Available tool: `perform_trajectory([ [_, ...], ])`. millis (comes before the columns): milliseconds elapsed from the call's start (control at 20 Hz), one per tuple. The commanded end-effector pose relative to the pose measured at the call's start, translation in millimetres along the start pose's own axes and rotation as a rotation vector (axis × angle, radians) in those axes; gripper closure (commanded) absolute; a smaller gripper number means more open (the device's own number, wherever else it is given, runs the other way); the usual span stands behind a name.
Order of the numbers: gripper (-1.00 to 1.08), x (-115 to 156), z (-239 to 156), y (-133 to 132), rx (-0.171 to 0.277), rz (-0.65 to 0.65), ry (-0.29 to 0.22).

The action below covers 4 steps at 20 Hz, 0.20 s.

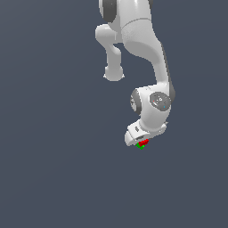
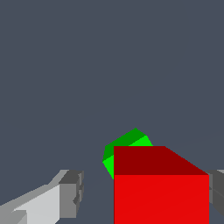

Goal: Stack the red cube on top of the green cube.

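**Red cube over the green, 1 finger standing clear**

The gripper (image 2: 142, 194) brackets the red cube (image 2: 161, 192), yet 1 finger (image 2: 70, 192) shows a gap, so I cannot tell if it grips. The green cube (image 2: 127, 146) sits just beyond, partly hidden. Both look light, rigid, flat-sided: best pinched on opposite faces.

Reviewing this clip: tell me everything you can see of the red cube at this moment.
The red cube is a plain, flat-shaded bright-red block with sharp edges and no markings. In the wrist view it sits between the gripper's fingers, nearer one finger, with a gap to the other; contact cannot be confirmed. The green cube shows partly hidden behind it. In the exterior view it appears directly above the green cube under the gripper.
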State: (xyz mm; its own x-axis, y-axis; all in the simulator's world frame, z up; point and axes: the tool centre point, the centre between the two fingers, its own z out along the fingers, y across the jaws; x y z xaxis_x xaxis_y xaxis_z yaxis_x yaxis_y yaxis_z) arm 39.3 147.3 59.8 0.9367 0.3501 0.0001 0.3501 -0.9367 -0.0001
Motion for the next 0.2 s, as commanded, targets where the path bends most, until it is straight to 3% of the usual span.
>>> perform_trajectory([
  [0,-0.92,0.1,0.0,0.0,0.0,0.0,0.0],
  [150,-0.92,0.1,0.0,0.0,0.0,0.0,0.0],
])
